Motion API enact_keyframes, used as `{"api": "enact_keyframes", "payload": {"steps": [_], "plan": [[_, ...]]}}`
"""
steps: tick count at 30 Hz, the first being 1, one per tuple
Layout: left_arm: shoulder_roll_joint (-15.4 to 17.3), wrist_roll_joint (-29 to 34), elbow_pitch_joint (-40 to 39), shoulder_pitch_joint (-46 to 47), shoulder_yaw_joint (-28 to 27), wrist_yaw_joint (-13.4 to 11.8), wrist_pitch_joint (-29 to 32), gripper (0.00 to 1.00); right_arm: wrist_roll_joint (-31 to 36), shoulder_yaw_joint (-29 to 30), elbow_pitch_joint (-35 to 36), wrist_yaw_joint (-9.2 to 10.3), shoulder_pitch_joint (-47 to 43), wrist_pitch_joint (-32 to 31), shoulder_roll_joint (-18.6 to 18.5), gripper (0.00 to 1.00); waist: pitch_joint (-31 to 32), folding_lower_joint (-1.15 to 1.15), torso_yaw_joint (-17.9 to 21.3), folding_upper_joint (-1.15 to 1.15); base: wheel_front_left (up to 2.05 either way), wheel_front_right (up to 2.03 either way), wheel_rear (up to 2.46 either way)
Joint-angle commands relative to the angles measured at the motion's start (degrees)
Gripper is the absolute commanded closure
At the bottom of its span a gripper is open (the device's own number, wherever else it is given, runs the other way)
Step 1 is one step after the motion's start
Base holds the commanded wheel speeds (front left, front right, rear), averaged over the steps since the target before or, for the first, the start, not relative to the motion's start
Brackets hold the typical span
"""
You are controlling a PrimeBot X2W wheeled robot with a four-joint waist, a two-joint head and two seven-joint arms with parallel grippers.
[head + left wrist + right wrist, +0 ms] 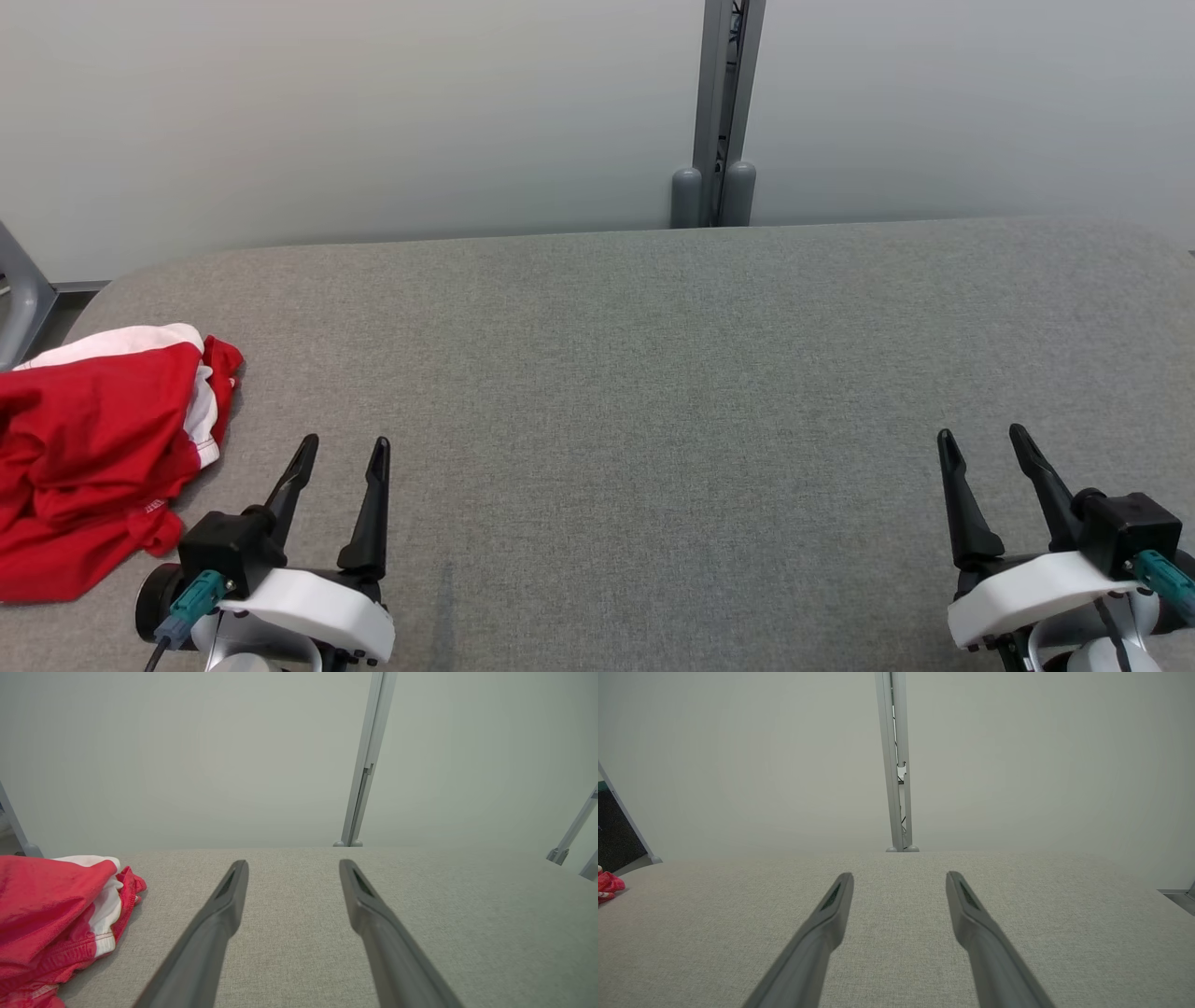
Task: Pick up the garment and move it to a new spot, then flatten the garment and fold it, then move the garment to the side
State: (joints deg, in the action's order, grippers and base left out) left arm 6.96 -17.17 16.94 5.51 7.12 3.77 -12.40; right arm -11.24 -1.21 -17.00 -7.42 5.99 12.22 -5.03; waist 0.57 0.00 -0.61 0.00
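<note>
The grey cloth-covered bench [653, 373] carries the garment [93, 439] at its left end. The garment is red with white trim, bunched into a heap and not laid flat. Part of it runs past the left edge of the head view, so its full outline and true long axis cannot be told. What shows of the heap stretches from far to near, with a white-edged fold at its far right corner.

The left arm [308, 607] sits just right of the garment's near part, close beside it but not touching. Its jaws stand wide apart and hold nothing. They point away from the robot, past the garment's right side and not at it. In the left wrist view the garment [46, 905] lies left of the two dark fingers [219, 919], about level with their tips. The right arm [1036, 588] is well apart from the garment, far to its right, its jaws likewise spread and empty. In the right wrist view a red scrap of the garment [608, 884] sits at the left edge.

The left arm is plainly the nearer one. By my judgement, the pick-up calls for its jaws to swing left onto the garment's right edge, not reach forward. Nothing of the task looks begun.
</note>
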Motion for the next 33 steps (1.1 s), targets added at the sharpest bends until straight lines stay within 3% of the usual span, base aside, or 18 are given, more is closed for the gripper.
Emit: {"api": "enact_keyframes", "payload": {"steps": [1,33], "plan": [[0.2,1.2,0.0,1.0,-0.2,-0.2,-0.5,0.00,1.0,0.1,0.0,-0.11,0.9,0.8,-0.1,0.00,0.0,0.00,0.0,0.00,0.00,0.00,0.00],[-1.8,4.1,4.0,1.8,-1.9,1.9,-2.8,0.00,2.1,0.9,-1.0,-0.12,-0.3,3.1,1.0,0.00,0.1,0.00,-0.6,0.00,0.00,0.00,0.00]]}}
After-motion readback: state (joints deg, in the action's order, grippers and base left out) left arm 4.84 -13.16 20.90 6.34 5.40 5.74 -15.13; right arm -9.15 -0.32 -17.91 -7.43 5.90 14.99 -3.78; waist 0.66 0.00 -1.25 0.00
